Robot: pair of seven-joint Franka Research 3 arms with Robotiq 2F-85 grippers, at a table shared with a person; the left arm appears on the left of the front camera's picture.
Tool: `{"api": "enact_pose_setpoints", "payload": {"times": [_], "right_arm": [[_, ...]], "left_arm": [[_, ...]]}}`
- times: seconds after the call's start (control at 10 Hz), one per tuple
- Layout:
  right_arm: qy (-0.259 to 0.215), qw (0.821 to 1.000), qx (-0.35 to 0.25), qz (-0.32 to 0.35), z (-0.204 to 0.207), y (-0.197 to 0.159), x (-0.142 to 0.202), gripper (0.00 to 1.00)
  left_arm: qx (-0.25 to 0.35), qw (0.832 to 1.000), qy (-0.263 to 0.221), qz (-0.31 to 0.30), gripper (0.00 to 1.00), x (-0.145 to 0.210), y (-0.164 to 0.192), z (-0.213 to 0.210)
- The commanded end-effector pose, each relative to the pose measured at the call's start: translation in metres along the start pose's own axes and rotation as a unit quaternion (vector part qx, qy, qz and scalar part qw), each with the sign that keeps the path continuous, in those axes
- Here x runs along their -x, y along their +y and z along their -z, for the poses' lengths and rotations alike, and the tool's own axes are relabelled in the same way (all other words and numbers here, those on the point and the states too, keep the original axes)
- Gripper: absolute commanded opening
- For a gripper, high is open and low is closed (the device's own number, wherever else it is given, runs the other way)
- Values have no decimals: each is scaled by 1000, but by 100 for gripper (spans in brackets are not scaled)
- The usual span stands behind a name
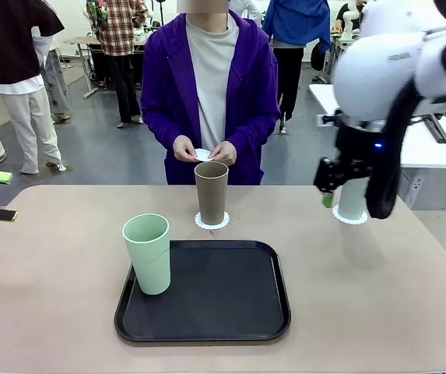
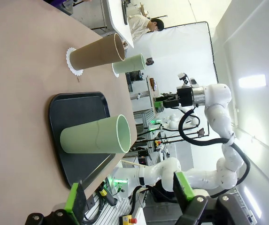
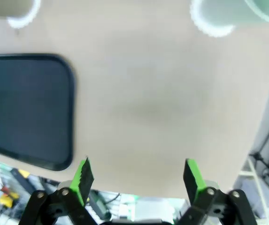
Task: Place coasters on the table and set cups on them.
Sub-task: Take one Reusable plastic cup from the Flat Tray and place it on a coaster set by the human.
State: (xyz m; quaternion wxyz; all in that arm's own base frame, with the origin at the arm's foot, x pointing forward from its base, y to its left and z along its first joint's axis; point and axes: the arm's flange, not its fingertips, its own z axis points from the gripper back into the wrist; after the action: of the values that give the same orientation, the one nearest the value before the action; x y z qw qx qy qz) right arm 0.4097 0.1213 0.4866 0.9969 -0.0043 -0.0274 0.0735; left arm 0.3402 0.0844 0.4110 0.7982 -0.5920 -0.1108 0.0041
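The left gripper (image 2: pixel 127 183) is by the left side of the table (image 1: pixel 59 312). Its fingers are wide apart with nothing between them. A mint cup (image 1: pixel 148 253) stands on the left part of the black tray (image 1: pixel 207 331). Behind the tray, the tan cup (image 1: pixel 211 192) stands on a coaster (image 1: pixel 212 224). The person's hands (image 1: pixel 185 148) hold a second coaster (image 1: pixel 202 154). Far right, the other mint cup (image 1: pixel 352 201) stands on a third coaster (image 1: pixel 350 219). The right gripper (image 3: pixel 136 164) hangs near that cup, its fingers wide apart and empty.

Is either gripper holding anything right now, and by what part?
No: the left gripper and right gripper are open, empty. The person's hands hold a coaster by its edge.
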Motion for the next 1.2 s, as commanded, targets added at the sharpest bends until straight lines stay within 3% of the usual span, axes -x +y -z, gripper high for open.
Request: {"api": "enact_pose_setpoints", "payload": {"times": [0.0, 0.2, 0.7, 0.8, 0.9, 1.1], "right_arm": [[-43, 997, -35, 44, 9, -43, 10, 100], [-48, 997, -41, 51, 11, -71, 10, 100], [-36, 997, -26, 62, 5, -78, 8, 100], [-30, 979, -198, 37, 2, -100, 6, 100], [-5, 947, -321, 23, 3, -128, 5, 100], [1, 869, -494, 33, 23, -182, 7, 100]], "left_arm": [[5, 1000, -3, 7, 100, 1, 0, -1], [5, 1000, -3, 7, 100, 1, 0, -1], [5, 1000, -3, 7, 100, 1, 0, -1], [5, 1000, -3, 7, 100, 1, 0, -1], [5, 1000, -3, 7, 100, 1, 0, -1], [5, 1000, -3, 7, 100, 1, 0, -1]]}}
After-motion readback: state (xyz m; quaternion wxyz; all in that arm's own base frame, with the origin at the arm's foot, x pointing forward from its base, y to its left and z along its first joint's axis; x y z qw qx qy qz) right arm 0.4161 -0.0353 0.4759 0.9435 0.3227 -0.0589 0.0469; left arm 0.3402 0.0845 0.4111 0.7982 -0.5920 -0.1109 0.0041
